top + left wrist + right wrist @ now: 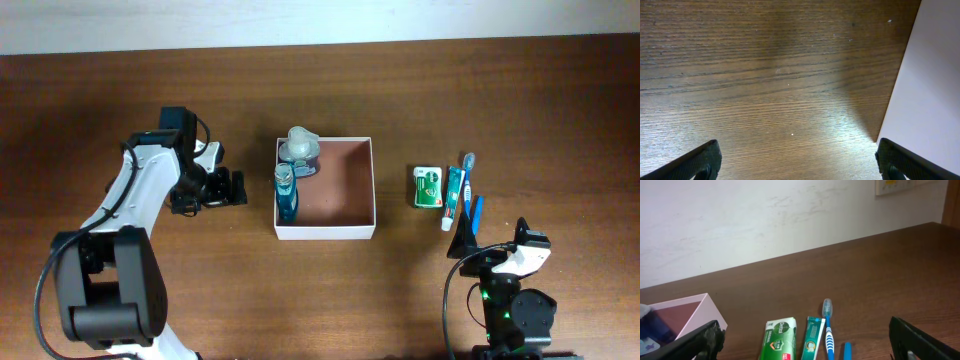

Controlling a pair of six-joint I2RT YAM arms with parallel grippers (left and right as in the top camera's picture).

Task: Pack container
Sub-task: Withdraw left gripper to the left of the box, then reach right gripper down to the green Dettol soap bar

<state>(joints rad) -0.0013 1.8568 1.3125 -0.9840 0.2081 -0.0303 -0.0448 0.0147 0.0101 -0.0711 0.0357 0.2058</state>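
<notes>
The container is a shallow square box with white walls and a reddish-brown inside, at the table's middle. A blue bottle and a pale capped bottle lie along its left side. My left gripper is open and empty just left of the container. In the left wrist view the gripper hangs over bare wood, with the container's white wall at the right. My right gripper is open and empty at the front right. In the right wrist view it faces across the table toward the back wall.
Right of the container lie a green soap pack, a toothpaste tube, a blue toothbrush and a small blue piece. The right wrist view shows the soap, toothpaste and toothbrush.
</notes>
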